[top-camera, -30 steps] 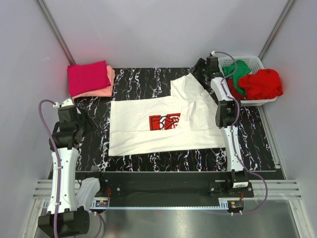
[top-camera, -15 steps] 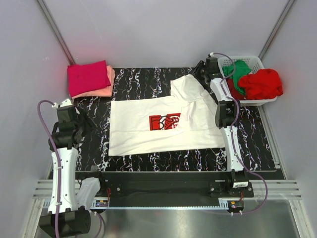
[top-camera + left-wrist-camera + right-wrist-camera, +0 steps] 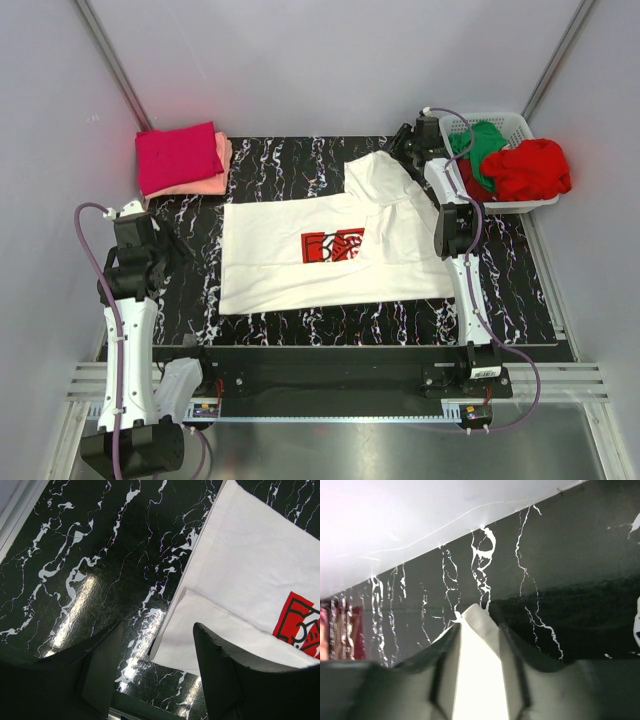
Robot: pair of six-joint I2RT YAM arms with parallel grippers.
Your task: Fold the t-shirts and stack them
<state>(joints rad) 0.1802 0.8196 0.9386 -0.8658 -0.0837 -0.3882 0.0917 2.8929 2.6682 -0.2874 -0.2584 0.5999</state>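
A white t-shirt (image 3: pixel 300 260) with a red square print lies spread on the black marbled mat, one sleeve turned up toward the far right. My right gripper (image 3: pixel 406 148) sits at that far sleeve corner, still part open around the white cloth (image 3: pixel 477 680) between its fingers (image 3: pixel 445 670). My left gripper (image 3: pixel 172 243) hovers open at the shirt's near left corner (image 3: pixel 172 652), touching nothing. A folded magenta t-shirt (image 3: pixel 178 155) rests on a folded salmon-pink one (image 3: pixel 217 180) at the far left. Red (image 3: pixel 532 168) and green (image 3: pixel 485 145) t-shirts lie crumpled in the basket.
A white slatted basket (image 3: pixel 520 122) stands at the far right corner, just beside my right gripper. The mat (image 3: pixel 520 300) ends at a black front edge before the arm bases. Grey walls close in the left, back and right sides.
My right gripper's jaws have narrowed around the white sleeve corner. The left arm and the shirts have stayed put.
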